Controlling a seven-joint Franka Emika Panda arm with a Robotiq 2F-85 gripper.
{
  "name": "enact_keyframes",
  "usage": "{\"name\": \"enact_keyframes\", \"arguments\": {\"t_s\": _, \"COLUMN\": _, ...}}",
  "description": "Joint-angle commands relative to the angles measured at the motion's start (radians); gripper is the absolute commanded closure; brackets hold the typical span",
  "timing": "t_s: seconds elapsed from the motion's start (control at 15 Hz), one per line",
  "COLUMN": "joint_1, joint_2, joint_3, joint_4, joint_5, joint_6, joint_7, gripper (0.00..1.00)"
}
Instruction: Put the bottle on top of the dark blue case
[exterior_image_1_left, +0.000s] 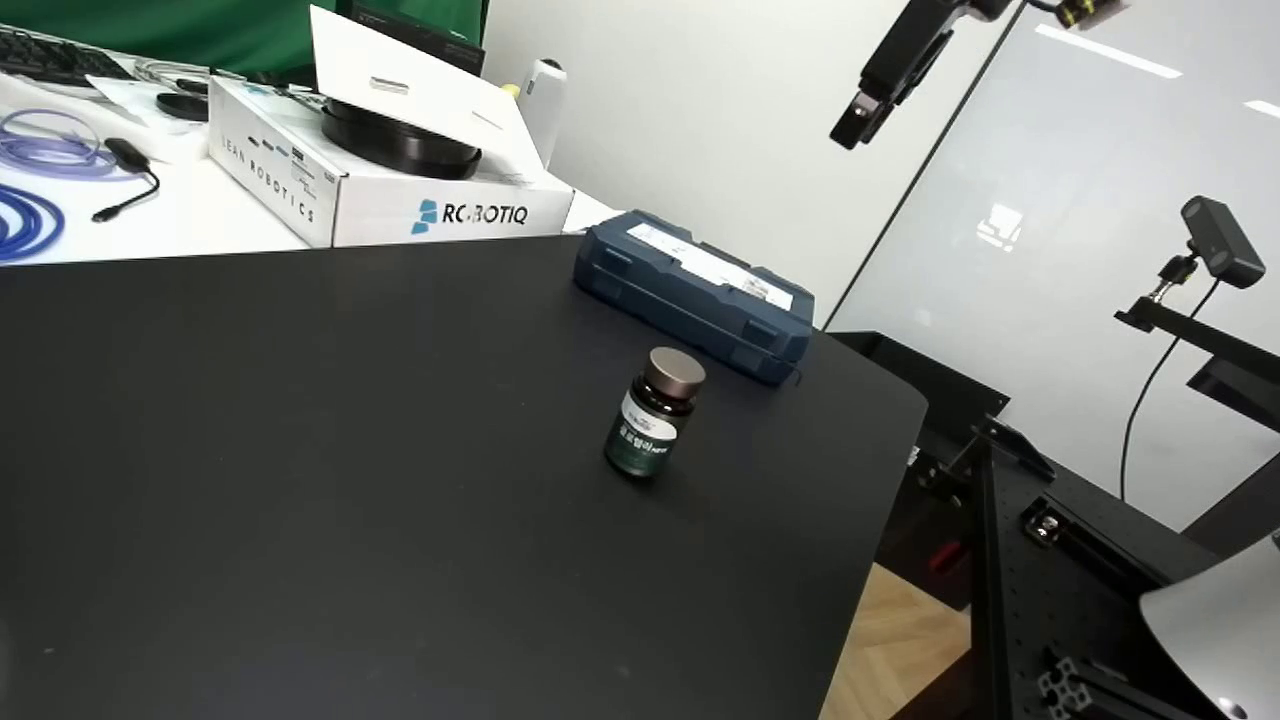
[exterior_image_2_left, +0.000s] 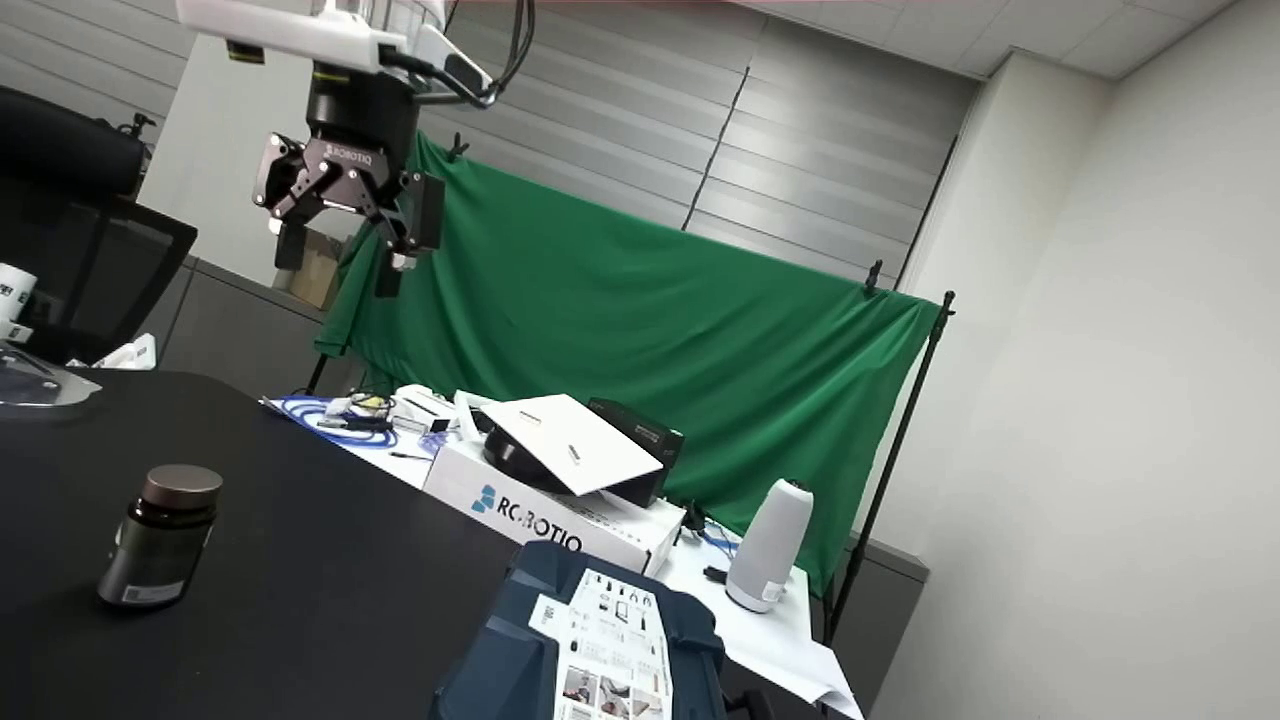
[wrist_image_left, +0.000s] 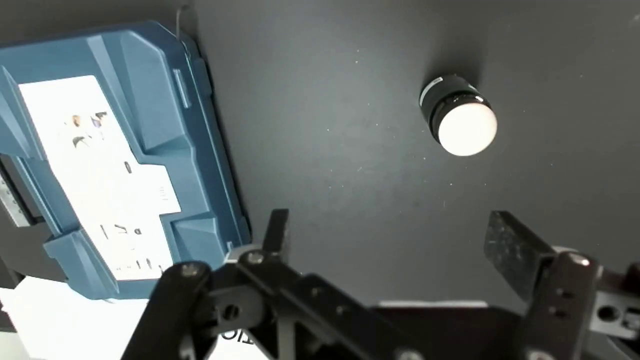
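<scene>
The bottle, small and dark green with a brownish cap, stands upright on the black table in both exterior views (exterior_image_1_left: 648, 425) (exterior_image_2_left: 160, 550). In the wrist view the bottle (wrist_image_left: 452, 112) is upper right, its cap glaring white. The dark blue case (exterior_image_1_left: 680, 295) lies flat with a pale printed sheet on its lid; it also shows in an exterior view (exterior_image_2_left: 505, 655), cut off at the bottom, and at the left of the wrist view (wrist_image_left: 155, 95). My gripper (exterior_image_2_left: 338, 262) is open, holds nothing, and hangs high above the table; its fingers also show in the wrist view (wrist_image_left: 387, 217).
A white Robotiq box (exterior_image_1_left: 450, 208) with a black disc and tilted white panel stands behind the case on a white table. Blue cables (exterior_image_1_left: 25, 225) lie at the back. A camera on a bracket (exterior_image_1_left: 1222, 240) stands beyond the black table's edge (exterior_image_1_left: 880, 520).
</scene>
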Motion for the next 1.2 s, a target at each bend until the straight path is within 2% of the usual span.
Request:
{"name": "enact_keyframes", "arguments": {"t_s": 0.0, "joint_1": 0.030, "joint_2": 0.185, "joint_3": 0.023, "joint_4": 0.127, "joint_5": -0.015, "joint_6": 0.031, "joint_7": 0.015, "gripper": 0.00}}
{"name": "enact_keyframes", "arguments": {"t_s": 0.33, "joint_1": 0.075, "joint_2": 0.349, "joint_3": 0.047, "joint_4": 0.200, "joint_5": -0.033, "joint_6": 0.046, "joint_7": 0.030, "gripper": 0.00}}
{"name": "enact_keyframes", "arguments": {"t_s": 0.67, "joint_1": 0.107, "joint_2": 0.490, "joint_3": 0.035, "joint_4": 0.227, "joint_5": -0.114, "joint_6": 0.132, "joint_7": 0.031, "gripper": 0.00}}
{"name": "enact_keyframes", "arguments": {"t_s": 1.13, "joint_1": 0.109, "joint_2": 0.583, "joint_3": 0.054, "joint_4": 0.254, "joint_5": -0.042, "joint_6": 0.137, "joint_7": -0.043, "gripper": 0.00}}
